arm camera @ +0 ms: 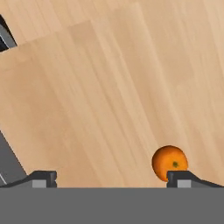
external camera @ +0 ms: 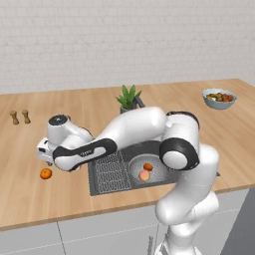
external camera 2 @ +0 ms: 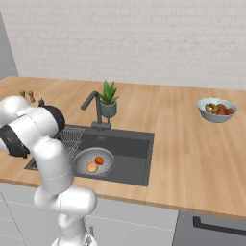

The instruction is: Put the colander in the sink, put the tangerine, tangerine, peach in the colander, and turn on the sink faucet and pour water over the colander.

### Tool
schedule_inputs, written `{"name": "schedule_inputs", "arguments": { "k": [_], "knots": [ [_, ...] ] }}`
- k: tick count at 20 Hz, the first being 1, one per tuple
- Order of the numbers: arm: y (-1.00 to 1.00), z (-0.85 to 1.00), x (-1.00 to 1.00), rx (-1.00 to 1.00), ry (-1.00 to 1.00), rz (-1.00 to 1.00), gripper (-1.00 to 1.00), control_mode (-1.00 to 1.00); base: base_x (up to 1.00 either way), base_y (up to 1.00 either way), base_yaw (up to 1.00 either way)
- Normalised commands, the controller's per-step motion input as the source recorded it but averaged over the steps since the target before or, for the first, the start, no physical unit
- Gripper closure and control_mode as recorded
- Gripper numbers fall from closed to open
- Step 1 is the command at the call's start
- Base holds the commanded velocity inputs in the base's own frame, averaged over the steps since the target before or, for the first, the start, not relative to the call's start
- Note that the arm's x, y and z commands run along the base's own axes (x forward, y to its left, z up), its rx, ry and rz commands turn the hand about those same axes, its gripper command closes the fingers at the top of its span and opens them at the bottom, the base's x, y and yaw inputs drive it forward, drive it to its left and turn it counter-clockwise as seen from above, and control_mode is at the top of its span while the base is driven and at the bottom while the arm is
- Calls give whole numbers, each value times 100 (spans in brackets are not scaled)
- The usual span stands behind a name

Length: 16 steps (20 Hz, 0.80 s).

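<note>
The silver colander (external camera: 133, 165) (external camera 2: 80, 162) sits in the dark sink (external camera: 99, 187) (external camera 2: 129, 149). It holds one tangerine (external camera: 148, 167) (external camera 2: 99, 160) and the paler peach (external camera: 144, 175) (external camera 2: 92, 167). A second tangerine (external camera: 46, 173) (arm camera: 169, 162) lies on the wooden counter left of the sink. My gripper (external camera: 45, 156) (arm camera: 116, 177) hovers just above that counter, open, with the fruit below its right fingertip (arm camera: 186, 178). The dark faucet (external camera 2: 95, 109) stands behind the basin, and no water shows.
A wire rack (external camera: 108, 172) (external camera 2: 72, 137) fills the sink's left part. A potted plant (external camera: 128, 97) (external camera 2: 108, 100) stands by the faucet. A pale fruit bowl (external camera: 219, 98) (external camera 2: 217, 110) is at the far right, and two shakers (external camera: 20, 117) (external camera 2: 27, 95) at the far left.
</note>
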Motion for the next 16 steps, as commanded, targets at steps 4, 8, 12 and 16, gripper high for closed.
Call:
{"name": "schedule_inputs", "arguments": {
  "k": [4,8,12,16],
  "knots": [
    [12,-36,17,12,0,0,-100,-100,0,0,0],
    [13,-14,34,3,0,0,-100,-100,0,0,0],
    [27,-19,35,0,0,0,-100,-100,0,0,0],
    [35,-27,30,0,0,0,-100,-100,0,0,0]
  ]
}}
